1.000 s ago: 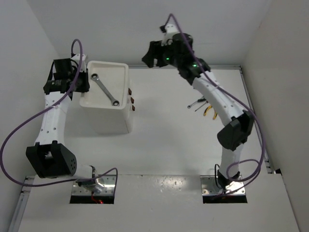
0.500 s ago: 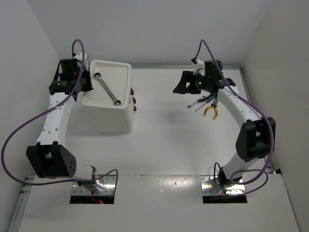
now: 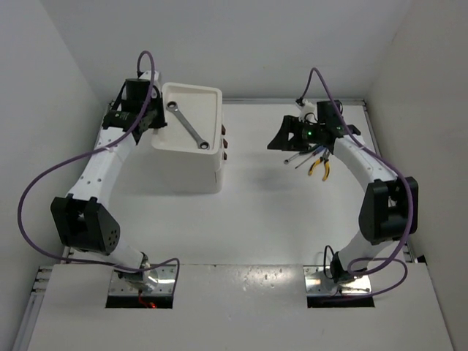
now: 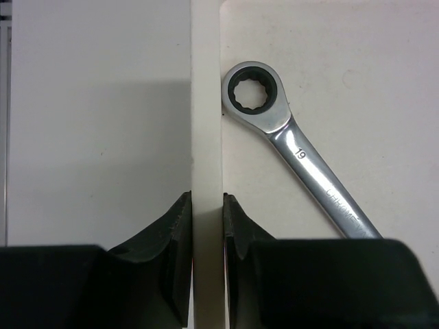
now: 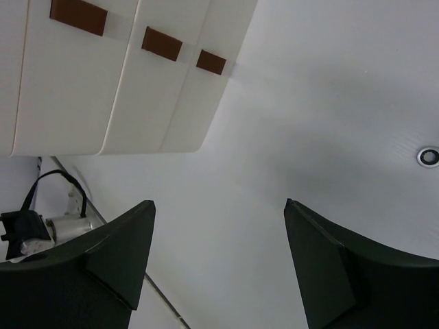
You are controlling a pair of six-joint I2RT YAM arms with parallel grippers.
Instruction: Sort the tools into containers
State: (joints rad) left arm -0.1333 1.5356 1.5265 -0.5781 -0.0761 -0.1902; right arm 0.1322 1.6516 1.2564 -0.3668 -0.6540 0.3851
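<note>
The white drawer unit [image 3: 191, 157] stands at the back left, with dark reddish-brown handles [image 3: 224, 142] on its right face. One silver wrench [image 3: 186, 126] lies in its tray top and also shows in the left wrist view [image 4: 295, 151]. My left gripper [image 3: 151, 121] is shut on the tray's left rim [image 4: 206, 103]. My right gripper [image 3: 281, 140] is open and empty above the table, left of the tool pile. Yellow-handled pliers [image 3: 320, 169], a thin screwdriver and a small ring-ended wrench lie there. The other tools are hidden under the right arm.
White walls close in on the left, back and right. The right wrist view shows the drawer unit [image 5: 103, 103] with its three handles [image 5: 162, 43] ahead, bare table between, and the ring end of a small wrench on the table.
My left gripper has moved right and toward the back with the drawer unit held by its rim. My right gripper swung from above the table's centre to beside the tool pile.
</note>
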